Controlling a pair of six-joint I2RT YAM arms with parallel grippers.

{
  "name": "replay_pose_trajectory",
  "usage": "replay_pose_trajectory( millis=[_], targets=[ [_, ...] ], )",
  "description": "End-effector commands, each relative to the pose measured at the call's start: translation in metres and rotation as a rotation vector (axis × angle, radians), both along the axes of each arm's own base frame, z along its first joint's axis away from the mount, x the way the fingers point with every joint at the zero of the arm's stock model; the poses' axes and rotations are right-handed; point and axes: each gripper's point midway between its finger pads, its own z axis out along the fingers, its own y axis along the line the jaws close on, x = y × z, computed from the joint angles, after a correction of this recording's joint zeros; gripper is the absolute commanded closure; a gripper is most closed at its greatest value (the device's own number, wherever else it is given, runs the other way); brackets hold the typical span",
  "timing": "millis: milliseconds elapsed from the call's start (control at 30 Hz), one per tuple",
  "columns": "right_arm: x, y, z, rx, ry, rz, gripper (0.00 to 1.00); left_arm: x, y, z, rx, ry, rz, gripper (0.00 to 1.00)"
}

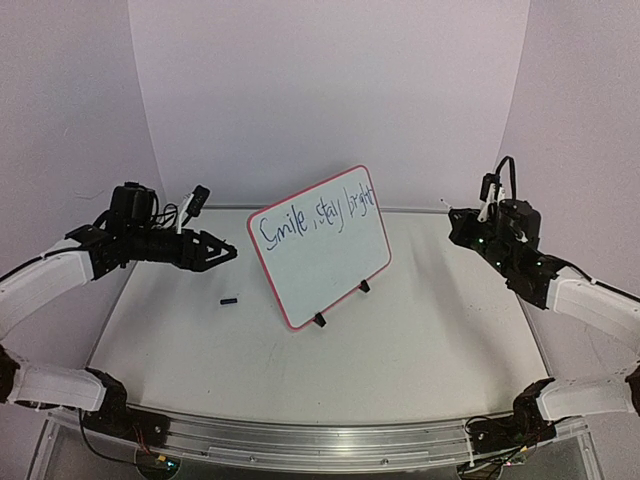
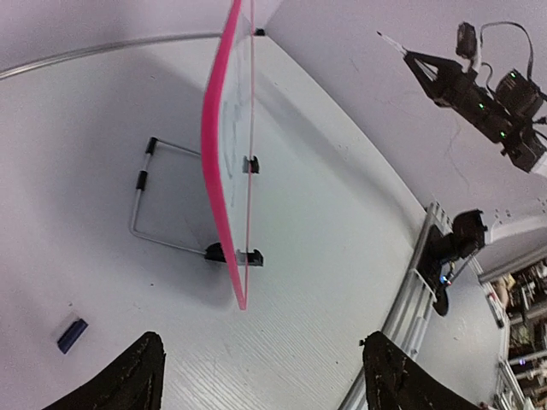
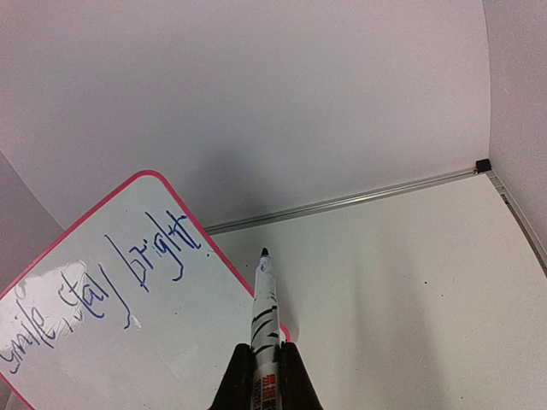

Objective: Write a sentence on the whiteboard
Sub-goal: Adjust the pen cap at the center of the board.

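Right gripper: fingers closed on the barrel of a marker, whose tip points forward and is clear of the board. Left gripper: fingers spread wide with nothing between them, hovering above the table. Near it, left of the board, a small dark piece lies on the table. Mid-table, between the two arms, the whiteboard stands leaning back on two black clip feet and a wire stand. Along its upper part runs the sentence, in blue: "Smile, stay bright".
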Motion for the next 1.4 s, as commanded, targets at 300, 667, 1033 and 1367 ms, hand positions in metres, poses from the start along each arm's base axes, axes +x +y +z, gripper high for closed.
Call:
replay_pose_trajectory(
  millis=[300, 667, 1033, 1367],
  targets=[
    [-0.01, 0.0, 0.017, 0.036, -0.023, 0.029, 1.0, 0.065, 0.058, -0.079, 0.145, 0.044, 0.528, 0.21],
    [-0.02, -0.006, 0.024, 0.025, -0.018, 0.022, 1.0, 0.101, 0.027, -0.139, 0.193, 0.16, 0.373, 0.24],
    [-0.021, -0.004, 0.02, 0.029, -0.005, 0.029, 1.0, 0.104, 0.019, -0.175, 0.241, 0.223, 0.313, 0.27],
    [-0.023, -0.006, 0.021, 0.029, -0.007, 0.026, 1.0, 0.106, 0.028, -0.205, 0.333, 0.253, 0.327, 0.28]
  ],
)
